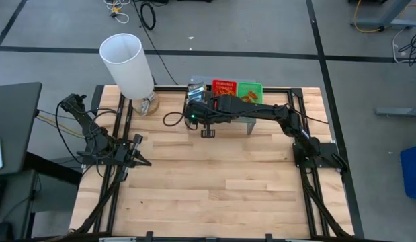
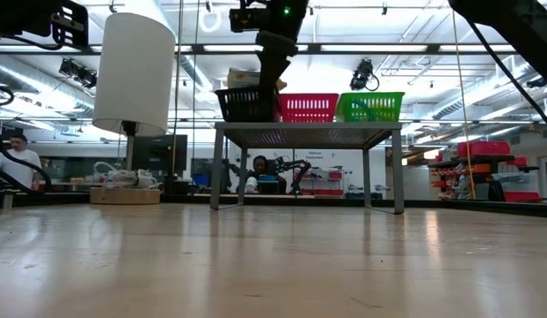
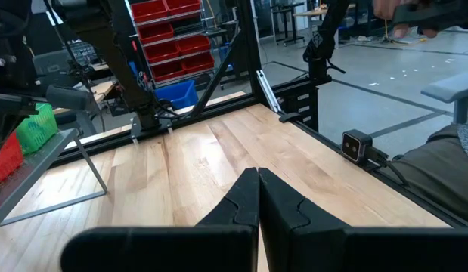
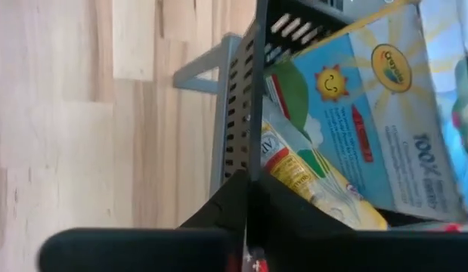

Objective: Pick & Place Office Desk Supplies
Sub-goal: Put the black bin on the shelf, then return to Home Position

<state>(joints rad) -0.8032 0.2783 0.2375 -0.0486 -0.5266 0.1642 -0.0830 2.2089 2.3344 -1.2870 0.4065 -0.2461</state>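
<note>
Bright, even overhead light fills the room. Ceiling lamps glare above the white lampshade. The crayon box looks fairly sharp.

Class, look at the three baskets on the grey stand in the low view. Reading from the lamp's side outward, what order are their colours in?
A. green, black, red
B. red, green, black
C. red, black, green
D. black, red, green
D: in the low view the black basket sits nearest the white lamp, the red basket is in the middle, and the green basket is at the far end of the grey stand.
</note>
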